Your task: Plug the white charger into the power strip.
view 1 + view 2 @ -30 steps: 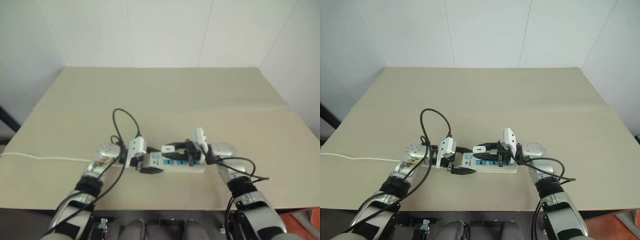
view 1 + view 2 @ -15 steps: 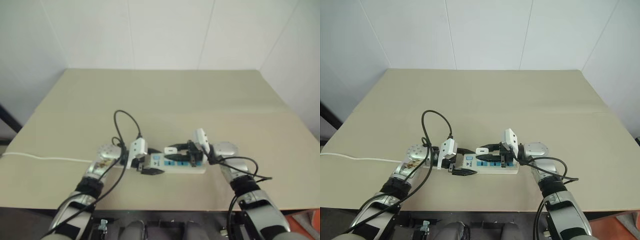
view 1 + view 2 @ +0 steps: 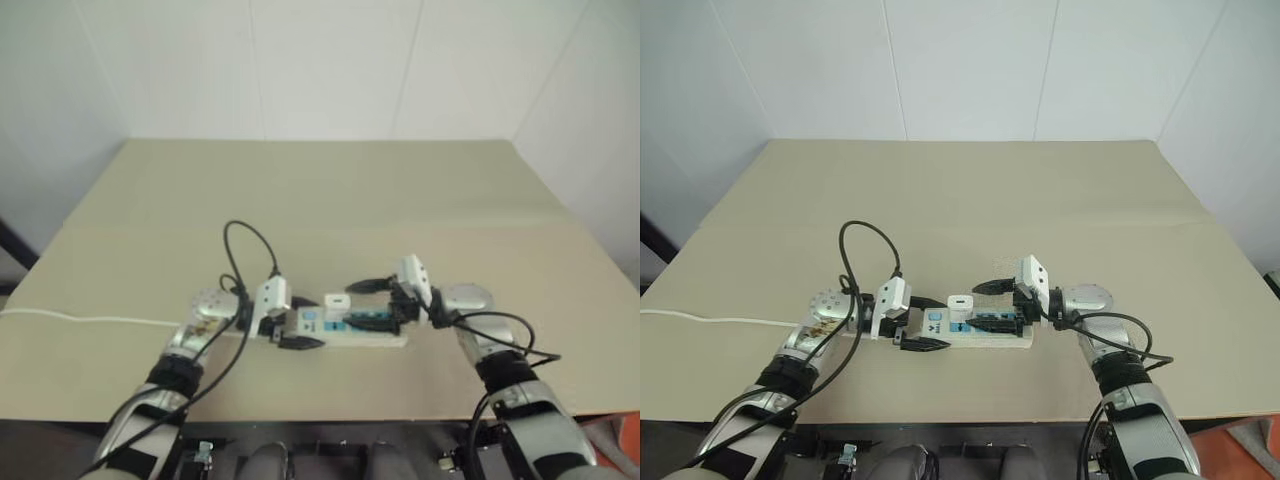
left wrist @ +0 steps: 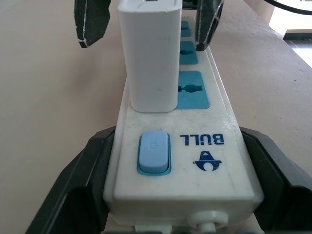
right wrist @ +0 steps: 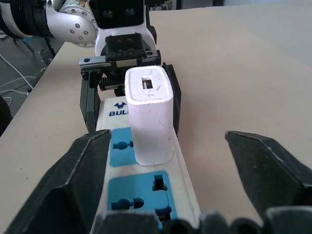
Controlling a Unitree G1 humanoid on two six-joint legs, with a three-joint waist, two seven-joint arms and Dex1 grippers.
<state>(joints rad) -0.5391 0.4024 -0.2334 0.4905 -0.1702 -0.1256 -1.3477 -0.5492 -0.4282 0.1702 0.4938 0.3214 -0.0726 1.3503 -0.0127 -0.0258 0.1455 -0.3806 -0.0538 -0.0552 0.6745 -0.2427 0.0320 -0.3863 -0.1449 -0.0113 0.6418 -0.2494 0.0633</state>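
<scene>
The power strip (image 3: 992, 335) lies across the near middle of the table, its blue switch (image 4: 153, 152) at its left end. My left gripper (image 3: 925, 322) is shut on that end, one black finger (image 4: 83, 187) against each long side. The white charger (image 3: 960, 303) stands upright in the socket nearest the switch, also seen from the left wrist (image 4: 150, 53) and the right wrist (image 5: 150, 117). My right gripper (image 3: 978, 306) is open, its fingers (image 5: 265, 168) spread wide to either side of the strip and clear of the charger. Two blue sockets (image 5: 136, 195) are bare.
The strip's thin white cord (image 3: 710, 318) runs off to the table's left edge. A black cable (image 3: 865, 250) loops above my left wrist. The tan table (image 3: 970, 200) stretches behind the strip to the white wall.
My right gripper has opened and drawn back a little to the right, letting go of the charger, which stays standing in its socket. The left gripper and the strip have kept still.
</scene>
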